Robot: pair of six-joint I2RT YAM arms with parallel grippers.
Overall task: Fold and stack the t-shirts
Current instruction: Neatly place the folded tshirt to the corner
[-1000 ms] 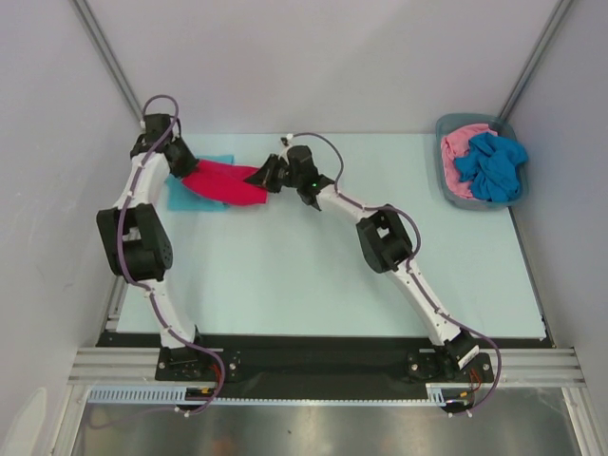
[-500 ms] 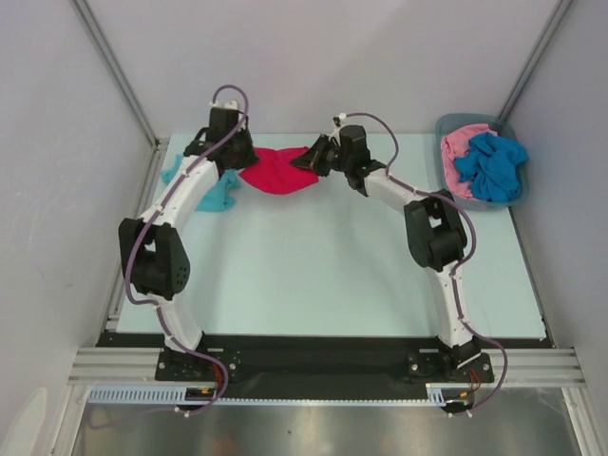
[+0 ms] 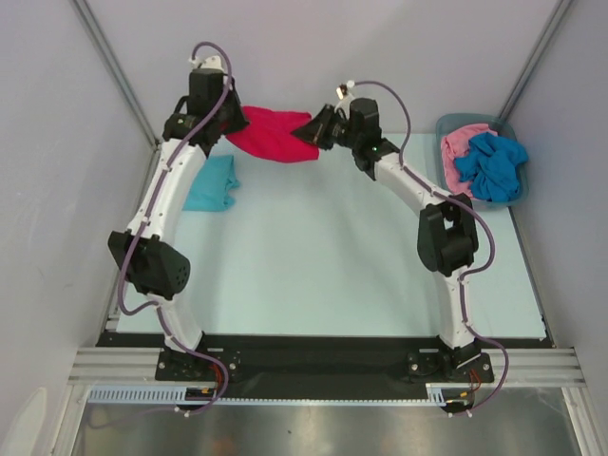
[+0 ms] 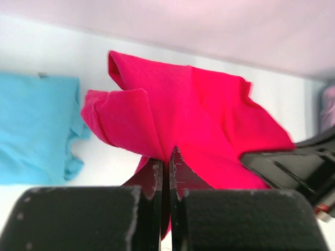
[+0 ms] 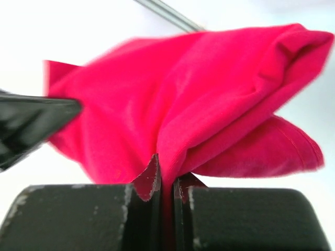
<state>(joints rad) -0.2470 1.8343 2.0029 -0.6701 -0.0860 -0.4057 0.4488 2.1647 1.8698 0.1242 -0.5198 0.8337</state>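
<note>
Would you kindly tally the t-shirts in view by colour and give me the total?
red t-shirt: 1
teal t-shirt: 1
pink t-shirt: 1
blue t-shirt: 1
Total: 4

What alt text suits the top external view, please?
Both arms' shut jaws hold a bright red cloth t-shirt over the table's far edge. A folded light teal t-shirt lies left; a grey plastic bin with pink and blue shirts sits right.
</note>
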